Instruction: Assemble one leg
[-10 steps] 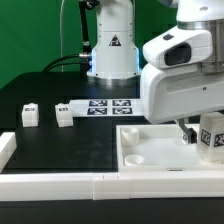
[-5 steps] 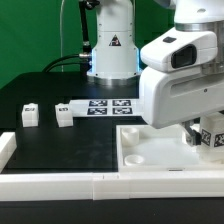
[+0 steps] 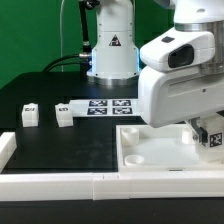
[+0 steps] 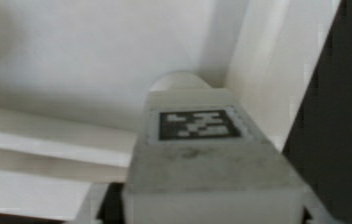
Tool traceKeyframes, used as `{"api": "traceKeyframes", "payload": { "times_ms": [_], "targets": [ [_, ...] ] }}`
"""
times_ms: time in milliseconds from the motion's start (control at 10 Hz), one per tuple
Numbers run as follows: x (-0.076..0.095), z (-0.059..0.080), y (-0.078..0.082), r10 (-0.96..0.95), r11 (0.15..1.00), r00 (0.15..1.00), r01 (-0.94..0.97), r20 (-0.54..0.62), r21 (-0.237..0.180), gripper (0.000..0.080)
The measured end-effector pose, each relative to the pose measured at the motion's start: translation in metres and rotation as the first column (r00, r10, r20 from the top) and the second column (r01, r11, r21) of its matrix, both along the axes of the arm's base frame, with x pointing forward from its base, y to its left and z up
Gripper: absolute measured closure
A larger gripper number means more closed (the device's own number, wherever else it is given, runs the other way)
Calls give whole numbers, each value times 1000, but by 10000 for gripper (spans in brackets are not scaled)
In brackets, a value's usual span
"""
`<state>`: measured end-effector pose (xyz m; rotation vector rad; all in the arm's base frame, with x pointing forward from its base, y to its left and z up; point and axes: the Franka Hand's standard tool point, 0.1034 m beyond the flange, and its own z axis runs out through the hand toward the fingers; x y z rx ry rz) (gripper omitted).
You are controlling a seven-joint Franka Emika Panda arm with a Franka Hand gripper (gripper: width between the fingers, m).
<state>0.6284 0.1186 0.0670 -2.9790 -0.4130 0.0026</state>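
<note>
Black table: leg and second leg toward exterior view's left, marker board beside them, white tray right.

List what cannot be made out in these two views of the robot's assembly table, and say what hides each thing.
1. Exterior view: the gripper is mostly hidden behind the arm's white housing.
2. Exterior view: the small white plastic leg it holds is cut off by the picture's right edge.
3. Wrist view: blurred; that leg blocks the large white rimmed tray, so any contact is unclear.
</note>
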Motion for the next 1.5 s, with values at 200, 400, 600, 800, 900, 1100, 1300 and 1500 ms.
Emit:
{"api": "traceKeyframes", "payload": {
  "times_ms": [200,400,600,800,900,1100,1300,1500],
  "targets": [
    [1,-1,-2,-305,952,952,305,-28,-7,511],
    [2,-2,-5,-567,823,822,567,-51,-27,510],
    [3,-2,-6,-719,695,692,717,-64,-49,509],
    [3,-2,-8,-871,491,486,867,-75,-88,509],
    [3,-2,-8,-894,447,441,889,-79,-97,509],
    [3,-2,-9,-960,274,265,955,-93,-116,509],
    [3,-2,-9,-964,257,247,959,-95,-118,503],
    [3,-2,-8,-952,299,289,948,-99,-111,325]
  ]
}}
